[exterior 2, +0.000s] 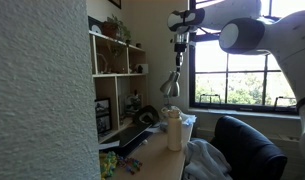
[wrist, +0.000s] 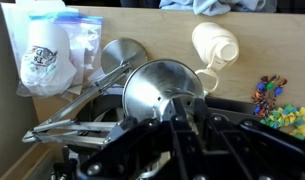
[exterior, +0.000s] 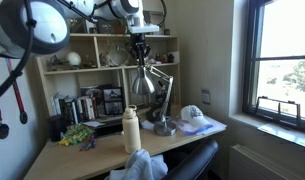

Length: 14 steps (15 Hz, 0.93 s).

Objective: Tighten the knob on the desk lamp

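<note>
While the arm is hanging over the workstation, the gripper [exterior: 141,55] is at the top of the desk lamp [exterior: 144,88], which is standing near the middle of the desk [exterior: 57,155], just beside the white bottle [exterior: 131,130]. This position at the lamp's upper joint is judged to be serving the tightening step, since an adjusting knob would presumably be sitting where the thin arms are meeting the shade [wrist: 162,95]. The knob itself is not showing distinctly in any view.

Fingers: in the wrist view they are merging into a dark mass low in the frame, close over the shade's crown, and they are nearly closed, but it cannot be told whether they are pinching anything (the exterior views are too small to settle it).

Materials: the shade is presenting as a polished metal cone, strongly reflecting its surroundings, and the round base [wrist: 122,55] is showing the same bright finish. Such smooth, curved metal is likely offering little friction. The bottle is appearing matte, white and cylindrical. A clear plastic bag [wrist: 52,50], crinkled, is lying near the base.
</note>
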{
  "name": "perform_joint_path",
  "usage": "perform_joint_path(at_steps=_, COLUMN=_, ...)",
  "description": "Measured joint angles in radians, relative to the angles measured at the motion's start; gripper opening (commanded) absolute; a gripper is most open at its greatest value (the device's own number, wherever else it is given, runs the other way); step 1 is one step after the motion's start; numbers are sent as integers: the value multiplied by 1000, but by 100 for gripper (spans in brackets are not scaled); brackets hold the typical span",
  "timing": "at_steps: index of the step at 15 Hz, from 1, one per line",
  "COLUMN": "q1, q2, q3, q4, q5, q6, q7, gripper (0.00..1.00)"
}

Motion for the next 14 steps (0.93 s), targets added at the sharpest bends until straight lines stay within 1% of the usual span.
perform_joint_path(at_steps=9, q1=-1, q2=64, q3=0, q4=104, q5=-16, q6=-62, q7=-181, gripper=6)
perform_joint_path(at_steps=14, q1=7, q2=84, q3=0, q4=139, q5=-61, q6=-68, q7=-302, gripper=7)
